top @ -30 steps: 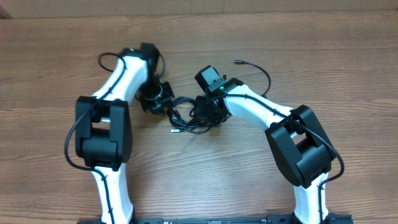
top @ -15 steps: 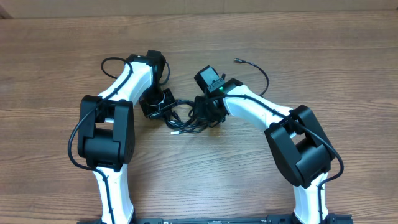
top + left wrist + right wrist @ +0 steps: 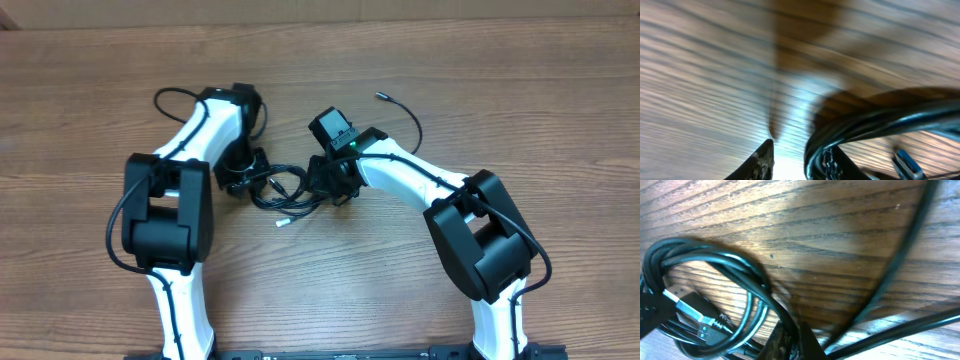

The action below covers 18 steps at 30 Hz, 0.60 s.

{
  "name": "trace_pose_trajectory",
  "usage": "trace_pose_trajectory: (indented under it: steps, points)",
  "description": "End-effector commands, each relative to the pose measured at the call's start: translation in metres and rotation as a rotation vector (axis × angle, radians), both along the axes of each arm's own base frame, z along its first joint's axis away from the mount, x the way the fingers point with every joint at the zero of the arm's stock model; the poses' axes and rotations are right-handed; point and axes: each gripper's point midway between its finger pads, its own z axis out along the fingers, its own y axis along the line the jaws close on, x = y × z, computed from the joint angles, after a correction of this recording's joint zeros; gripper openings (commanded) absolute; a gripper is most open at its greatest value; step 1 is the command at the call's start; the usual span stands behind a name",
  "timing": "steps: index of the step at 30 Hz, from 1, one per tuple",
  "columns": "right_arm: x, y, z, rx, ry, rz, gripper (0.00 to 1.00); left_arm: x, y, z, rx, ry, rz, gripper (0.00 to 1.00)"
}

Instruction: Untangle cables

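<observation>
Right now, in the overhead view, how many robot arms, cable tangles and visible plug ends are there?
robot arms: 2, left arm and right arm
cable tangle: 1, single cords not countable
plug ends: 3
Total: 6

L wrist blurry; cables (image 3: 880,122) cropped at edge.

Prob. a robotics lab or test bench: a white-and-black left arm (image 3: 200,130) & right arm (image 3: 410,175) are mounted at one edge of a plain wood-grain table (image 3: 520,70), whose grain is seen close beneath the right gripper (image 3: 330,190).
</observation>
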Motion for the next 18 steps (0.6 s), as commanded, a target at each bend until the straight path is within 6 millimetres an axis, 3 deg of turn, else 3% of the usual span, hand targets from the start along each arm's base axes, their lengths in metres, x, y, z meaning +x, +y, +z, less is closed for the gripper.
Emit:
trace_pose_trajectory:
  steps: [1, 12, 15, 18]
  points:
    - [0.001, -0.026, -0.015, -0.099, 0.001, -0.039, 0.04, -0.003, 0.066, 0.001, 0.157, 0.022, 0.045, 0.34]
    - [0.002, -0.030, -0.016, -0.117, -0.005, -0.045, 0.04, -0.011, 0.129, 0.000, 0.136, 0.038, 0.260, 0.35]
    - [0.004, -0.031, -0.016, -0.114, -0.005, -0.051, 0.05, -0.007, 0.118, -0.002, 0.002, 0.026, 0.269, 0.22]
    - [0.004, -0.028, -0.015, -0.094, -0.004, -0.035, 0.09, 0.004, 0.094, -0.004, -0.164, -0.021, 0.162, 0.18]
